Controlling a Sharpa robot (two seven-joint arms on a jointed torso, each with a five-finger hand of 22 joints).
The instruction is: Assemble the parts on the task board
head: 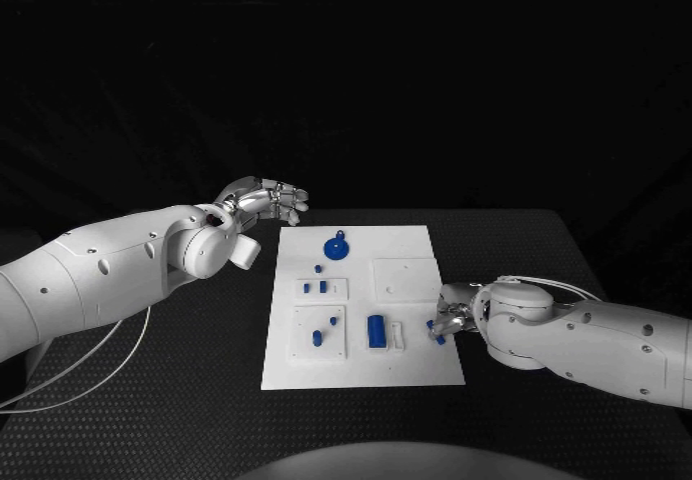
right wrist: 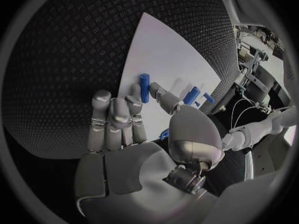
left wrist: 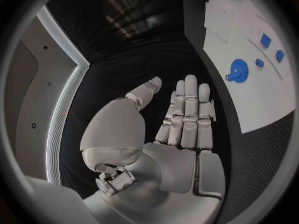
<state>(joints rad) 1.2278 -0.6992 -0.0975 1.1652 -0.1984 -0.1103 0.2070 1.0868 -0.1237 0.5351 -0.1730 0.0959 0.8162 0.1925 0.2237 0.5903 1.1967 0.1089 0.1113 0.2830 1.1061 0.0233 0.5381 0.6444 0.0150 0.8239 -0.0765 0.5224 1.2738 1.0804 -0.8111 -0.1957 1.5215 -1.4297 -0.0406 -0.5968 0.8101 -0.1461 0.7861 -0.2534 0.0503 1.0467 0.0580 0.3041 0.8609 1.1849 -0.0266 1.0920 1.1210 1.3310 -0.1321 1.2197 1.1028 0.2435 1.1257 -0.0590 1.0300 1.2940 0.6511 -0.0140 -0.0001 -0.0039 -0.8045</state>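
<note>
Right now my right hand (head: 450, 318) sits low at the right edge of the white rectangular task board (head: 361, 375), fingers curled down toward its surface. In the right wrist view a small blue cylindrical peg (right wrist: 144, 87) stands just off my fingertips (right wrist: 136, 91), close against them; whether I am pinching it or only touching it, I cannot tell. In the head view the same peg shows at that same board edge, right beside this hand.

My left hand (head: 267, 200) hovers off the board's far left corner, above the black textured desk (head: 173, 400), holding nothing, its fingers straight and close together with the thumb set apart.

On the board itself, a round blue gear-like disc (head: 336, 248) lies near the far end, closest to my left hand. Toward the middle, on the board's left half, two small blue blocks (head: 315, 287) sit side by side. Nearer me, an upright blue bar (head: 376, 331) stands in the board's centre, between a small blue knob (head: 319, 335) on its left and my right hand on its right.
</note>
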